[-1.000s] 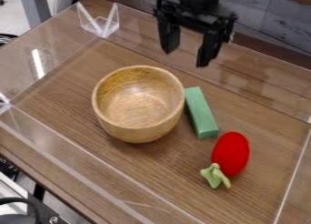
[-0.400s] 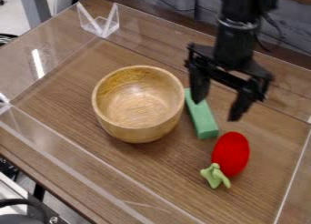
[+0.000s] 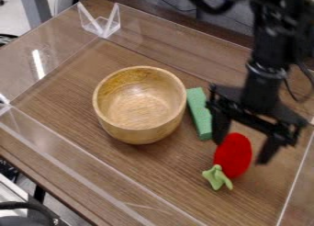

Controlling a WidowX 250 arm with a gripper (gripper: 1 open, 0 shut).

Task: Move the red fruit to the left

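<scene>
While the red fruit [image 3: 233, 153] is lying untouched at the right of the table [image 3: 110, 165], beside the green block [image 3: 201, 113] (leafy cap toward the camera), the gripper [image 3: 254, 142] is hovering wide open over it; grasping and moving left are remaining.

The scene was evenly and fairly brightly lit, with soft light that seemed to come from overhead. Pale streaks of glare ran along the clear plastic walls [image 3: 50, 60] at the left and rear, and a broad sheen washed out the wood grain of the desk [image 3: 135, 165] near the far side. The wooden bowl [image 3: 140, 104] cast only a faint, soft-edged shadow at its base. The picture was small and coarse, so fine detail was lost. The arm [image 3: 273, 60] showed slight motion blur, and the background beyond the enclosure was dark and indistinct.
</scene>
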